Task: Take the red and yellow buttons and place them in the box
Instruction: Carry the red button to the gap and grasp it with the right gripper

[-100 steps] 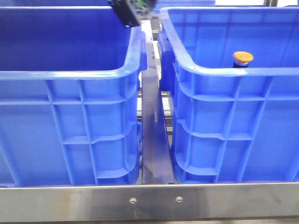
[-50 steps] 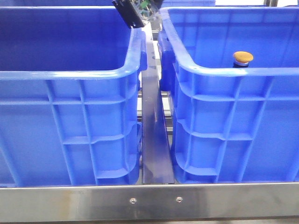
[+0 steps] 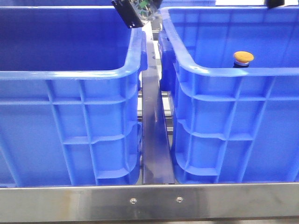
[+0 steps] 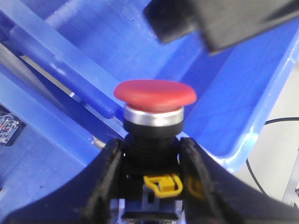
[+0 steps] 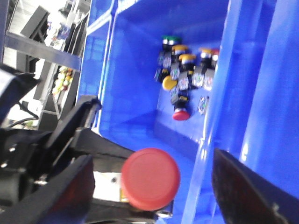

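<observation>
No brand, label or writing can be read in any view; the small printed stickers on the button bodies in the right wrist view are too blurred to make out.

The left gripper (image 4: 150, 154) is clamped on the red button (image 4: 154, 95): its 2 black fingers (image 4: 108, 177) press the dark body from either side, below the silvery collar, with the red domed cap standing upright above them and a yellow clip showing between the fingers. In the front view the left gripper (image 3: 133, 10) sits at the top edge, over the gap between the 2 blue crates. The left crate (image 3: 70, 74) shows nothing inside from this angle. The right crate (image 3: 224, 71) holds a yellow button (image 3: 243, 57), its orange-yellow cap just visible above the near rim.

The right wrist view looks down into a blue crate where a cluster of buttons (image 5: 187, 74) lies on the floor: yellow caps, 1 green, and red ones. In the same view the red cap sits close in front of the right gripper (image 5: 154, 186), whose 2 dark fingers are spread wide apart with nothing between them.

Compared with 0.5 s ago, the left gripper has barely shifted, and a dark object (image 3: 275, 3) has come into the top right corner of the front view. The yellow button has not moved.
</observation>
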Robot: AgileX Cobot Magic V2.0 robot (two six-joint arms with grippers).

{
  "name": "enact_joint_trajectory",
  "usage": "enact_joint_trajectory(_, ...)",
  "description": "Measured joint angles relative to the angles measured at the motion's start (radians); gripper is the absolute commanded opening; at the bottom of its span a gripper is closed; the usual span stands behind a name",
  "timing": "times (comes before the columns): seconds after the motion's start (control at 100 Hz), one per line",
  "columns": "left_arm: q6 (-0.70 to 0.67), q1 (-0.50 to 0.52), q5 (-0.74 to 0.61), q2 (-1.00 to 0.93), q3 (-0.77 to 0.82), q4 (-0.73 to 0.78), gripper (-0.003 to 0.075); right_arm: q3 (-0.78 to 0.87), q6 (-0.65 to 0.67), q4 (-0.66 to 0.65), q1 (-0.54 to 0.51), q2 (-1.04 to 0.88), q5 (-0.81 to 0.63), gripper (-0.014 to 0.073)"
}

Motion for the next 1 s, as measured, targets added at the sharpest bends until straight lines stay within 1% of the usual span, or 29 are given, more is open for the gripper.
enact_joint_trajectory(0.26,0.000,0.000,-0.011,0.000,0.000,0.000,0.0104,-0.006,0.004,-0.004,0.089,0.022,0.004,0.0546)
enact_joint_trajectory(0.38,0.000,0.000,-0.014,0.000,0.000,0.002,0.0104,-0.006,0.004,-0.004,0.106,0.023,-0.007,0.0540)
enact_joint_trajectory(0.45,0.000,0.000,-0.014,0.000,0.000,0.002,0.0104,-0.006,0.006,-0.004,0.106,0.023,-0.011,0.0486)
enact_joint_trajectory(0.55,0.000,0.000,-0.016,0.000,0.000,0.002,0.0104,-0.006,0.008,-0.004,0.106,0.023,-0.018,0.0343)
enact_joint_trajectory(0.62,0.000,0.000,-0.016,-0.001,0.000,0.000,0.0104,-0.006,0.008,-0.006,0.106,0.026,-0.029,0.0262)
enact_joint_trajectory(0.67,0.000,0.000,-0.018,-0.002,0.000,0.000,0.0106,-0.006,0.008,-0.008,0.106,0.026,-0.033,0.0233)
enact_joint_trajectory(0.74,0.000,0.000,-0.018,-0.002,0.000,0.000,0.0116,-0.006,0.008,-0.010,0.106,0.026,-0.033,0.0232)
enact_joint_trajectory(0.79,0.000,0.000,-0.018,-0.002,0.000,0.000,0.0152,-0.006,0.008,-0.010,0.106,0.026,-0.033,0.0232)
enact_joint_trajectory(0.81,0.000,0.000,-0.018,-0.002,0.000,0.000,0.0177,-0.006,0.008,-0.010,0.106,0.026,-0.033,0.0232)
enact_joint_trajectory(0.86,0.000,0.000,-0.018,-0.002,0.000,0.000,0.0255,-0.006,0.008,-0.010,0.106,0.026,-0.033,0.0232)
enact_joint_trajectory(0.91,0.000,0.000,-0.018,-0.002,0.000,0.000,0.0360,-0.006,0.008,-0.010,0.106,0.026,-0.033,0.0232)
enact_joint_trajectory(0.96,0.000,0.000,-0.018,-0.002,0.000,0.000,0.0446,-0.006,0.008,-0.010,0.106,0.026,-0.032,0.0232)
enact_joint_trajectory(1.0,0.000,0.000,-0.018,-0.002,0.000,-0.001,0.0491,-0.006,0.008,-0.010,0.106,0.026,-0.032,0.0232)
